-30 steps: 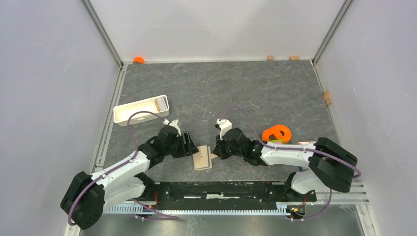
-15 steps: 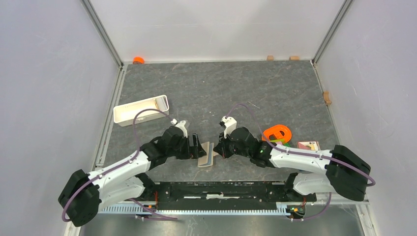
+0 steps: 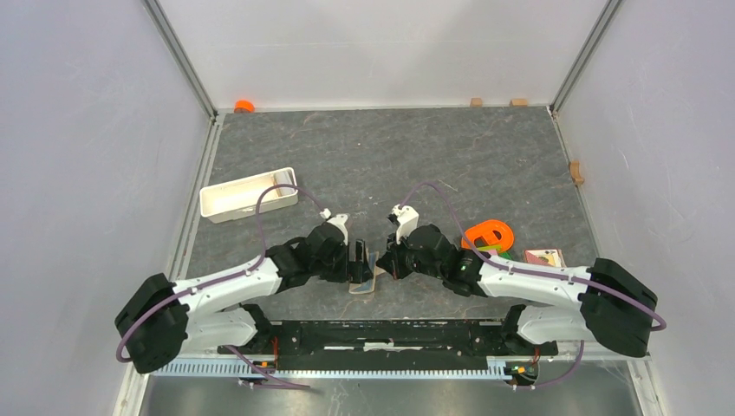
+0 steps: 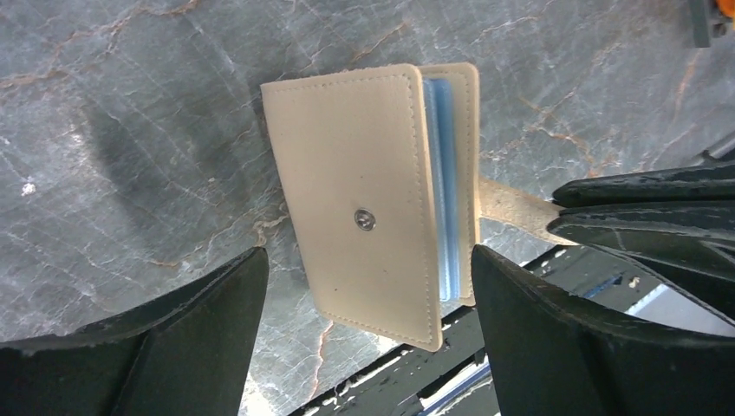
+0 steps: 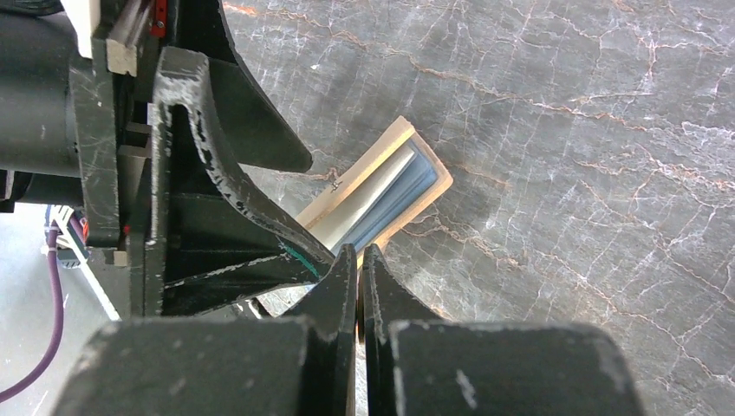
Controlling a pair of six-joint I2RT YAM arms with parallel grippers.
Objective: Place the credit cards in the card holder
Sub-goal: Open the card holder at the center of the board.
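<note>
The beige card holder [image 3: 364, 282] hangs tilted near the table's front edge, almost folded, with blue-grey pockets [image 4: 445, 186] showing between its covers. My right gripper [image 3: 387, 265] is shut on its snap tab [image 4: 518, 208], and a tan sliver shows between the closed tips [image 5: 360, 260]. My left gripper [image 4: 368, 254] is open wide, one finger [image 4: 186, 342] on each side of the card holder [image 4: 364, 217] without touching it. One pale credit card with reddish print [image 3: 543, 256] lies at the right. No other credit cards are in view.
An orange ring-shaped toy [image 3: 487, 236] lies just behind my right forearm. A white tray [image 3: 247, 192] stands at the back left. A small orange piece [image 3: 243, 106] and small wooden blocks [image 3: 518, 101] sit along the walls. The black rail [image 3: 399, 334] runs close below the card holder.
The card holder has stayed tipped up and nearly folded. My left gripper has opened wide and moved right around it. My right gripper stayed shut.
</note>
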